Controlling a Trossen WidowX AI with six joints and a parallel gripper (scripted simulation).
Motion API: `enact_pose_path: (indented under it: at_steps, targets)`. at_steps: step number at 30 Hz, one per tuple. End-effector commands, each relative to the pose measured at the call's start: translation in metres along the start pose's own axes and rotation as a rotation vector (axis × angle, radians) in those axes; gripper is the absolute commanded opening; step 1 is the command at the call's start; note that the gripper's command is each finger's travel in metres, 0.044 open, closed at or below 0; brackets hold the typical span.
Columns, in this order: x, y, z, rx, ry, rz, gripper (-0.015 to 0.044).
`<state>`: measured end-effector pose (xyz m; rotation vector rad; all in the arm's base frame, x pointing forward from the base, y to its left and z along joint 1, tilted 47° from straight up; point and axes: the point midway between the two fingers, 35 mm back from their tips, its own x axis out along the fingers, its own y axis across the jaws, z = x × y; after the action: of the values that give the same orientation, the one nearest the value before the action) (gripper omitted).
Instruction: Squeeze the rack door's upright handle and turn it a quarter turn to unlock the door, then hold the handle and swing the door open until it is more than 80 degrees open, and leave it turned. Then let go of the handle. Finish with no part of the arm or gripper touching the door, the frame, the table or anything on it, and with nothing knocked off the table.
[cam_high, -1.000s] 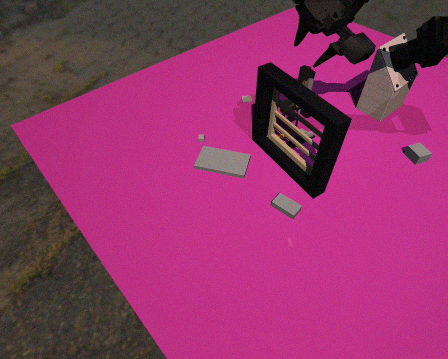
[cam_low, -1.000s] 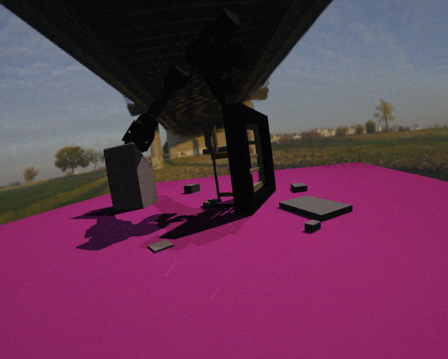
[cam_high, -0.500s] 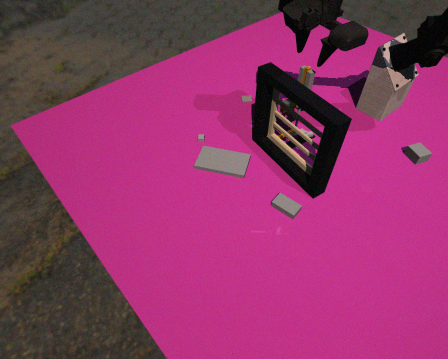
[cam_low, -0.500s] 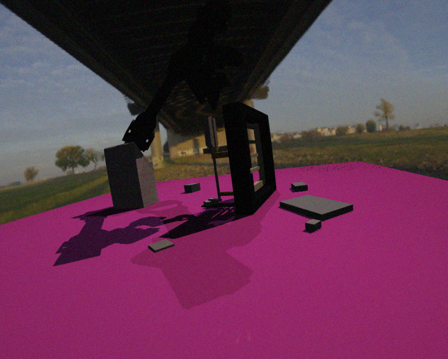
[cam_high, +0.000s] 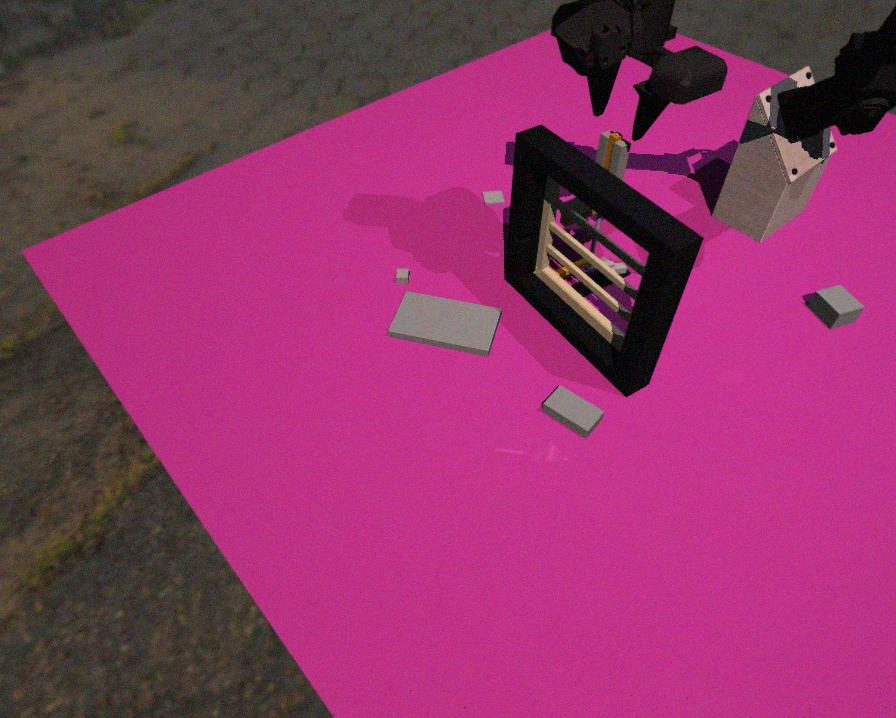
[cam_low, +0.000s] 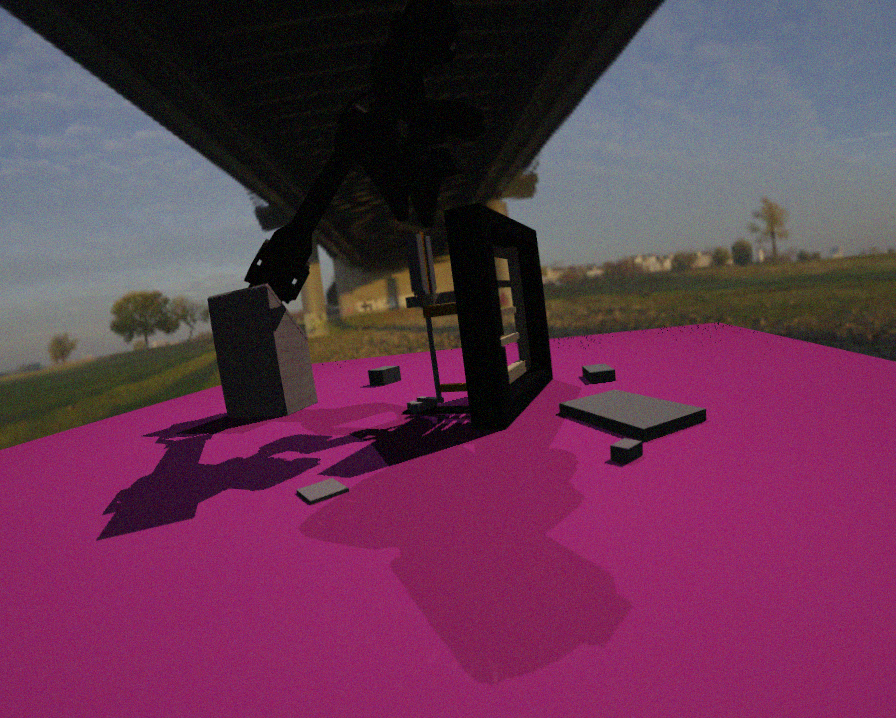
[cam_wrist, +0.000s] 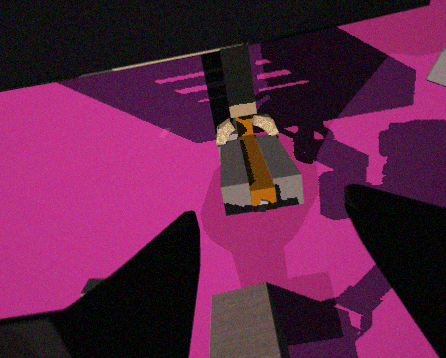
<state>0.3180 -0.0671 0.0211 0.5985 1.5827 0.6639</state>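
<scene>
The black frame (cam_high: 669, 314) (cam_low: 486, 336) stands upright on the magenta table (cam_high: 261, 448) (cam_low: 224, 598). Pale slats (cam_high: 583, 267) show within its opening. The upright handle (cam_high: 609, 155) (cam_low: 425, 261) (cam_wrist: 261, 167), grey with an orange stripe, stands out from the frame's far side, on a thin rod (cam_low: 432, 351). A dark bar (cam_wrist: 237, 75) runs between frame and handle in the wrist view. I cannot tell the door's angle. My gripper (cam_high: 617, 126) (cam_low: 415, 222) (cam_wrist: 269, 208) is open and points down just above the handle's top, one finger to each side. Nothing is held.
A grey block (cam_high: 770, 186) (cam_low: 254, 359) with slanted pale plates stands under the arm's black lower part. A flat grey slab (cam_high: 446, 321) (cam_low: 631, 413) and small grey blocks (cam_high: 572, 410) (cam_high: 835, 305) (cam_high: 402, 275) (cam_high: 493, 197) lie around the frame. The table's edge (cam_high: 142, 418) runs down the left of the top view.
</scene>
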Motion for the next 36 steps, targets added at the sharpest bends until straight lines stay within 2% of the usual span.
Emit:
enact_pose_path:
  at_steps: [1, 35, 36]
  targets:
    - [0.006, 0.0, 0.001, 0.004, -0.001, 0.003, 0.028]
    - [0.059, 0.001, -0.001, 0.003, -0.001, 0.006, 0.028]
    - [0.059, 0.001, -0.001, 0.003, -0.001, 0.006, 0.0254]
